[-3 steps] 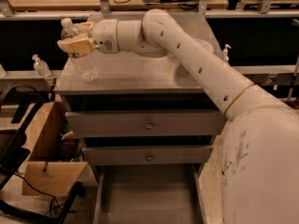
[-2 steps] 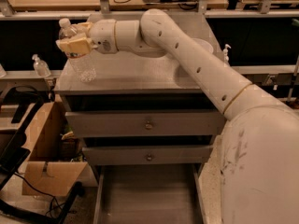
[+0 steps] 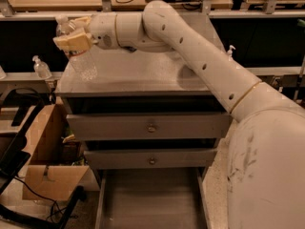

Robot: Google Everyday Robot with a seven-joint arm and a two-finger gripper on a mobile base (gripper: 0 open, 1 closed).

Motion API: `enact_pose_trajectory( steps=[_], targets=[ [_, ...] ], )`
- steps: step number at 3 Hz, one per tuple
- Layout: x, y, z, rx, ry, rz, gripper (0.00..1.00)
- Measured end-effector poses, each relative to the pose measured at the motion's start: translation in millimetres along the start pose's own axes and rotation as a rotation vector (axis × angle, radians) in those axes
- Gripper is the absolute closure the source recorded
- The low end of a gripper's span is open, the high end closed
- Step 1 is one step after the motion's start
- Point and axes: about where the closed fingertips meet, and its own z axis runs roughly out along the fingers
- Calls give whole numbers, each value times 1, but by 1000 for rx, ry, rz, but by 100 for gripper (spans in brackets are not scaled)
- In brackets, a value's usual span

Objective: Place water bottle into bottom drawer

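Gripper (image 3: 71,35) sits in the upper left of the frame, at the end of the white arm (image 3: 200,56) that reaches in from the lower right across the grey cabinet's top (image 3: 143,78). Its tan fingers (image 3: 74,41) are closed in on the upper part of the water bottle (image 3: 85,66), gripping it just under the neck, so that the white cap pokes out above them towards the upper left while the clear ribbed body hangs below. The bottle is tilted, top leaning left, and its base is over the left front part of the cabinet top; whether the base touches the surface or is just off it cannot be told. In the lower centre of the frame the bottom drawer (image 3: 147,202) stands pulled out, with its flat grey floor showing and nothing lying on it. Above it the two grey-fronted drawers (image 3: 119,127) with small round knobs are pushed in. A small pump bottle (image 3: 42,68) stands on a shelf at the left edge, well apart from the gripper, and an open cardboard box (image 3: 45,178) sits on the floor in the lower left, beside the cabinet.
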Motion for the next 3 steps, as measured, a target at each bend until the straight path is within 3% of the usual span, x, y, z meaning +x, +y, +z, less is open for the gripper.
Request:
enact_pose_trajectory(
  steps=[1,2,3],
  targets=[
    [-38,17,-18,36,-8,-60,100],
    [-54,59,-46,90,-12,-97,100],
    [-37,113,-61,103,-18,-126,100]
  ],
)
